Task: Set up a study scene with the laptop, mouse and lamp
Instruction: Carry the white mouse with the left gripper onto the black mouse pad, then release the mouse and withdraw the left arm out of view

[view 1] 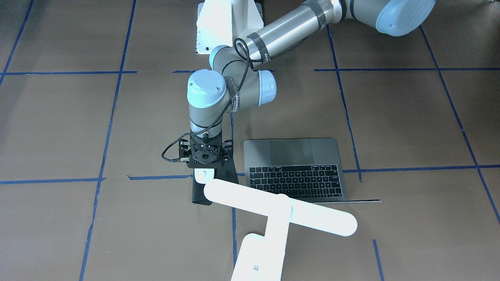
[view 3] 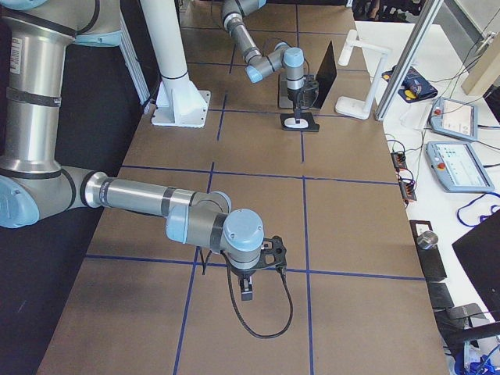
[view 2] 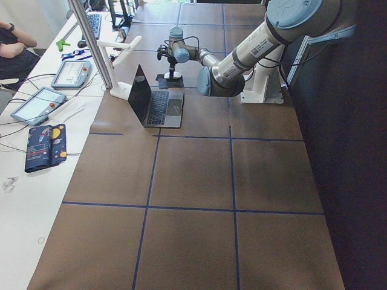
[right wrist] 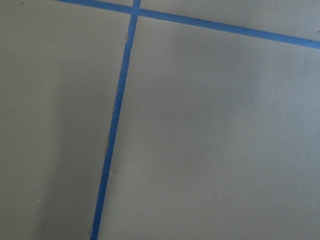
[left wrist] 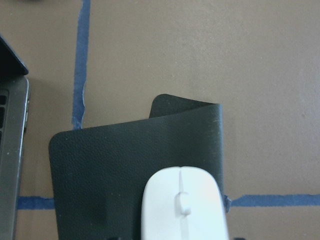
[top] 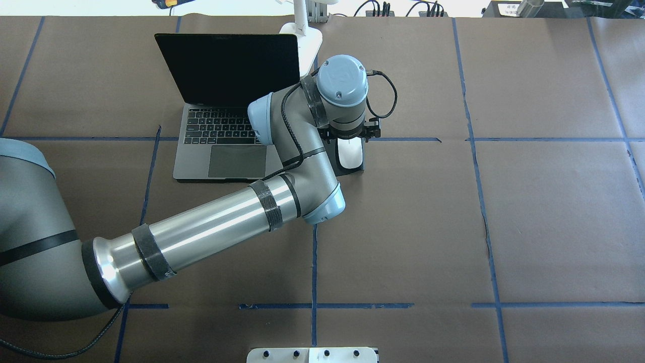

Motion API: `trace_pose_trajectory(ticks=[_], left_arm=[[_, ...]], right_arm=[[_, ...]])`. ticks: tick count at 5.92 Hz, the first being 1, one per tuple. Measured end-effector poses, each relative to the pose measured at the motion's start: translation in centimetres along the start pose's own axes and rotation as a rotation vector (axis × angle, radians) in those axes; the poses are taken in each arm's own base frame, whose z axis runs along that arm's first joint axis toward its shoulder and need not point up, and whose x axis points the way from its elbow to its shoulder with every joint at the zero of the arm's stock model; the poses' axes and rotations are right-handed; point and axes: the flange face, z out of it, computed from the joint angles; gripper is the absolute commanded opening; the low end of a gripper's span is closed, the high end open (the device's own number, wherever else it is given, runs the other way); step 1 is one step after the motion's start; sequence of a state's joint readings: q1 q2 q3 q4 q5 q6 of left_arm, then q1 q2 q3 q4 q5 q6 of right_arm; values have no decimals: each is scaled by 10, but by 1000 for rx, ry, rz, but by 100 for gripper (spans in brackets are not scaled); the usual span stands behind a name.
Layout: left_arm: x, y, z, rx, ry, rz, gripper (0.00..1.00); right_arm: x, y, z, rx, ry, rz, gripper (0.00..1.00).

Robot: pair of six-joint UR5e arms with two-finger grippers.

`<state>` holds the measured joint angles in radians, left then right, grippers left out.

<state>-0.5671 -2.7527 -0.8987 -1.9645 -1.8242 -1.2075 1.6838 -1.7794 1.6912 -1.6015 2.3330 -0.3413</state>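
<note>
The laptop (top: 227, 126) stands open on the brown table with a dark screen; it also shows in the front view (view 1: 297, 171). The white mouse (top: 350, 154) lies on a black pad (left wrist: 100, 175) to the right of the laptop. My left gripper (top: 349, 137) points straight down right over the mouse's far end. Its fingers are opening. The mouse fills the bottom of the left wrist view (left wrist: 182, 205). The white lamp (view 1: 279, 212) stands behind the laptop and the pad. My right gripper (view 3: 247, 295) hangs over bare table far off; I cannot tell its state.
The pad's far edge (left wrist: 185, 107) curls up. The white bolted pedestal (view 1: 218, 27) stands at the robot's side of the table. Blue tape lines (right wrist: 117, 115) cross the table. A white bench with tablets (view 3: 457, 156) runs beyond the far edge.
</note>
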Motion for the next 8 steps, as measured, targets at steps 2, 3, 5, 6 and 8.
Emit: trace_pose_trajectory(ticks=[2, 3, 5, 6, 8], left_arm=[[-7, -13, -19, -68, 47, 25, 100], [-19, -15, -31, -103, 66, 27, 100], [-77, 7, -62, -144, 12, 93, 100], [-126, 21, -82, -149, -17, 145, 100], [-242, 38, -133, -143, -75, 282, 100]], right_arm=[[0, 0, 0, 1, -3, 0, 100], [-1, 0, 0, 1, -3, 2, 100], [-1, -1, 0, 1, -3, 15, 100], [-3, -3, -2, 4, -1, 35, 100], [-26, -16, -7, 5, 5, 73, 100]])
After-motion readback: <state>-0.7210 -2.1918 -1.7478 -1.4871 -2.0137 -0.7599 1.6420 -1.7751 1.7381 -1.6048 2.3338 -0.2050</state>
